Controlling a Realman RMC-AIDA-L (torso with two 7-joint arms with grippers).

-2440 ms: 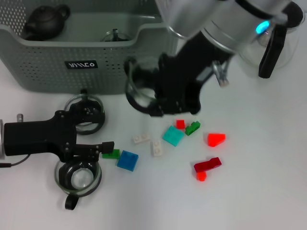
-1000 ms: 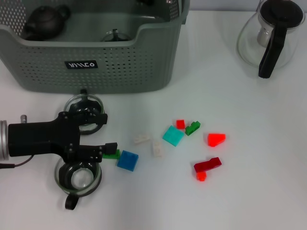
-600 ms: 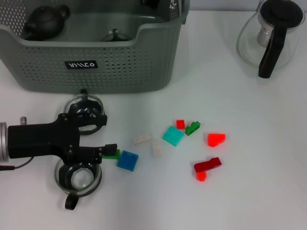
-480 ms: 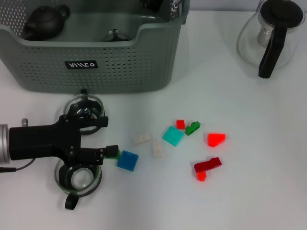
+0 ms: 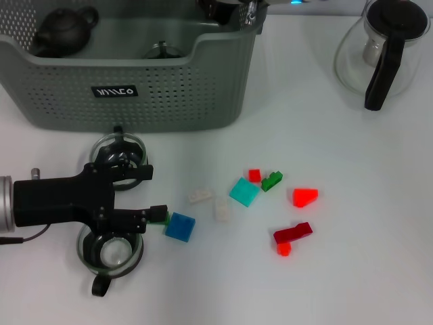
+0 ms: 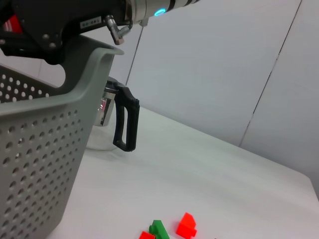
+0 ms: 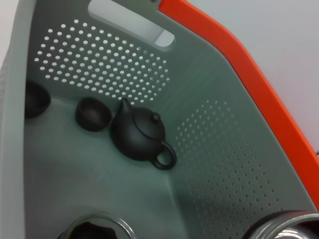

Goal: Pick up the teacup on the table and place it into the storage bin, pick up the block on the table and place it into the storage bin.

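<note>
The grey-green storage bin stands at the back left and holds a dark teapot and a glass cup. Two glass teacups stay on the table, one in front of the bin, one nearer me. My left gripper lies open low between them, its near fingertip beside a small green block and a blue block. My right gripper shows only at the top edge, over the bin's far right corner. Its wrist view looks down on the teapot inside the bin.
Loose blocks lie mid-table: white, teal, green, red, dark red. A glass pitcher with a black handle stands at the back right. Two small dark cups sit in the bin beside the teapot.
My right arm, still holding a glass teacup, has moved from in front of the bin and now hangs over the bin's back corner. The left gripper has barely shifted.
</note>
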